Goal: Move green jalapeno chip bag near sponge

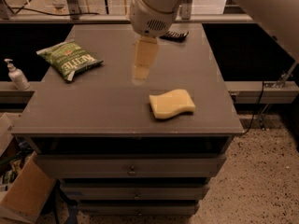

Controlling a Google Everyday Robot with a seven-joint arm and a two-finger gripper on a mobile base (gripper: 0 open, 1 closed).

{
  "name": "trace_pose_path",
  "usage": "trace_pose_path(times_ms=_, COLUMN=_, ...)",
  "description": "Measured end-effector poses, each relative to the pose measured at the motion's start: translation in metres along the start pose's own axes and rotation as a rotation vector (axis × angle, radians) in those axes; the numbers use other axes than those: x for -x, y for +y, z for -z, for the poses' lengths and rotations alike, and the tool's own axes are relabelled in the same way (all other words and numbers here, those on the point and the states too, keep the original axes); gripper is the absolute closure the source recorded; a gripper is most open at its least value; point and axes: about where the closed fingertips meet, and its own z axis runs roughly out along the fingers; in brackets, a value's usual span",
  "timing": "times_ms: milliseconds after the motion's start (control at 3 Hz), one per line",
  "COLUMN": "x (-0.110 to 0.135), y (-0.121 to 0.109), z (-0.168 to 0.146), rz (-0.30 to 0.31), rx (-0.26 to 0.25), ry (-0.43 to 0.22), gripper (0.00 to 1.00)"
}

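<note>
The green jalapeno chip bag (69, 60) lies flat on the left side of the grey table (107, 106), white lettering up. The pale yellow sponge (171, 103) with wavy edges lies near the table's front right. My gripper (141, 73) hangs from the white arm over the table's middle, between the bag and the sponge, beige fingers pointing down. It holds nothing that I can see and touches neither object.
A small black object (173, 35) lies at the table's back, right of the arm. A white pump bottle (15, 74) stands on a ledge left of the table. A cardboard box (25, 195) sits on the floor at lower left. Drawers (132, 171) face front.
</note>
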Motion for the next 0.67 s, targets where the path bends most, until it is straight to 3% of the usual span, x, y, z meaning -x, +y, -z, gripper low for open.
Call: trace_pose_path(times_ms=667, x=0.041, y=-0.041, z=-0.075, rz=-0.085, rx=0.041, ry=-0.145, gripper=0.0)
